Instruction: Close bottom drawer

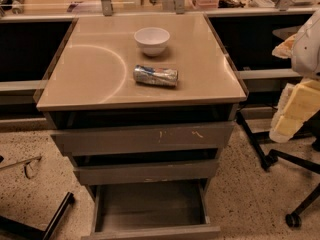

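Cabinet with a glossy beige top [100, 79], smooth, rectangular, a pale curved reflection across its left half. Round white bowl [152, 40] stands near the back middle of it. Crushed silver-blue can [155, 76] lies on its side just in front of the bowl, apart from it.

Three grey-brown wooden drawers below, flat fronts, no handles. Top drawer front [142, 138] is widest, with pale scratch marks right of centre. Middle drawer front [145, 172] is narrower, with a dark gap above it. Bottom drawer [150, 209] is pulled well out toward the camera at the lower edge of the view: thin side walls, flat grey floor showing, low plain front cut by the frame edge.

Gripper [295, 115] is at the right edge, a pale blocky cream-yellow shape hanging below the white arm [306, 39]. It sits off the cabinet's right side, higher than the cabinet top, touching nothing, well apart from the bottom drawer. It is apart.

Floor [250, 194] is speckled terrazzo, light with dark flecks. Black chair base [292, 219] with a caster stands lower right, under the gripper. Cluttered counter [50, 4] runs along the back, dark recesses beneath it on both sides.
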{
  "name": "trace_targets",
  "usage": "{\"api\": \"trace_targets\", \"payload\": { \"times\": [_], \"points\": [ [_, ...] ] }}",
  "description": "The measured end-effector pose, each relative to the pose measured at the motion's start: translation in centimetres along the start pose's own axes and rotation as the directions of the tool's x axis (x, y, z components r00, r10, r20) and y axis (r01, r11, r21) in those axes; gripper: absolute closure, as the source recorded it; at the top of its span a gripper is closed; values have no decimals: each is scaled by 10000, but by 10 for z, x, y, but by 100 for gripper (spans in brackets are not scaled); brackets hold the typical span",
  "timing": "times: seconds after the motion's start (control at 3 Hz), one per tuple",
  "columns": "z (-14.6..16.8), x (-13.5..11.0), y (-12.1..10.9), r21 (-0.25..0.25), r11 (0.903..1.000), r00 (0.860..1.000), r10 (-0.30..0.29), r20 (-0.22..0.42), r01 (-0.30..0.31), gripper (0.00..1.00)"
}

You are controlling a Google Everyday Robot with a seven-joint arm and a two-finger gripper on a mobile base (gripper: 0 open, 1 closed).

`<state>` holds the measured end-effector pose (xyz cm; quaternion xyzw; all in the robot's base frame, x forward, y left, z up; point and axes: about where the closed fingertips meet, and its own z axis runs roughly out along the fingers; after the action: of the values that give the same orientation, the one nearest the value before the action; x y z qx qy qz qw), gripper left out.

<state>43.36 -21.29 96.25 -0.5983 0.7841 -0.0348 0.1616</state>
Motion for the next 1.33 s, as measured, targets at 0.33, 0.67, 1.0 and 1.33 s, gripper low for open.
{"api": "trace_targets", "payload": {
  "times": [0.33,0.67,1.0,1.33],
  "points": [
    [42,1,26,-314,9994,9980,145,611,-126,0],
    [97,2,58,-1054,9943,9916,273,1264,-140,0],
    [97,2,58,-1050,9944,9916,270,1264,-137,0],
    [125,1,71,-1328,9911,9878,224,1538,-18,0]
  ]
}}
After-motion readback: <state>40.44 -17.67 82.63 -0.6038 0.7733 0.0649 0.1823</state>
